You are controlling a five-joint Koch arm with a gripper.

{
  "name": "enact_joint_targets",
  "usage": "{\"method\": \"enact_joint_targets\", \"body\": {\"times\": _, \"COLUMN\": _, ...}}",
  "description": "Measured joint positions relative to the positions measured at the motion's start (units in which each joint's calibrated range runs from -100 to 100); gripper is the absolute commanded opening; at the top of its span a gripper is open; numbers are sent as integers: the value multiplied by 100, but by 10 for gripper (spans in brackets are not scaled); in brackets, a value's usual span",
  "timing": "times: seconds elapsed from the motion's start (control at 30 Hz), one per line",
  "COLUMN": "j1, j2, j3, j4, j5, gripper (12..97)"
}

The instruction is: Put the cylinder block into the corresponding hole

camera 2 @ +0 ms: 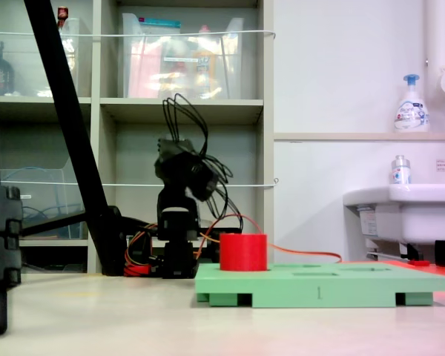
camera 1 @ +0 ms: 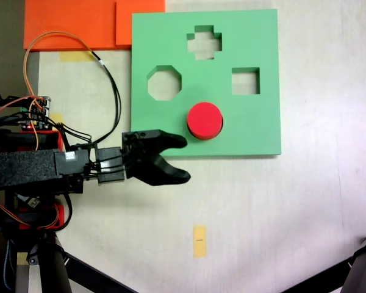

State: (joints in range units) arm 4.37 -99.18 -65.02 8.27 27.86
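The red cylinder block (camera 1: 205, 119) stands upright on the square green foam board (camera 1: 262, 131), near its lower edge in a fixed view. Seen from the side, the cylinder block (camera 2: 243, 252) rises well above the green board (camera 2: 311, 285). The corresponding hole is hidden beneath it; only a dark crescent shows at the block's lower right rim. My black gripper (camera 1: 185, 159) is open and empty, just left of and below the block, its upper fingertip (camera 1: 178, 141) close to the block without touching it.
The board also has an octagonal cutout (camera 1: 165, 83), a cross-shaped cutout (camera 1: 204, 43) and a square cutout (camera 1: 245, 80). Orange sheets (camera 1: 73, 24) lie at the top left. A yellow tape strip (camera 1: 199, 240) marks the table. Loose wires (camera 1: 113, 91) arc beside the board.
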Motion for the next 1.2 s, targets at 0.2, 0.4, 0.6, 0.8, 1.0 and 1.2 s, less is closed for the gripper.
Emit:
{"method": "enact_joint_targets", "body": {"times": 0.2, "j1": -396, "j2": 0, "j3": -1049, "j4": 2046, "j5": -1436, "gripper": 495}}
{"method": "enact_joint_targets", "body": {"times": 0.4, "j1": -527, "j2": 0, "j3": -2499, "j4": 2056, "j5": -2432, "gripper": 501}}
{"method": "enact_joint_targets", "body": {"times": 0.6, "j1": -508, "j2": 0, "j3": -3400, "j4": 2085, "j5": -2916, "gripper": 502}}
{"method": "enact_joint_targets", "body": {"times": 0.8, "j1": -547, "j2": -14, "j3": -3400, "j4": 1106, "j5": -2965, "gripper": 506}}
{"method": "enact_joint_targets", "body": {"times": 1.0, "j1": -606, "j2": -27, "j3": -3400, "j4": -108, "j5": -2974, "gripper": 489}}
{"method": "enact_joint_targets", "body": {"times": 1.2, "j1": -611, "j2": -41, "j3": -3400, "j4": -137, "j5": -2974, "gripper": 487}}
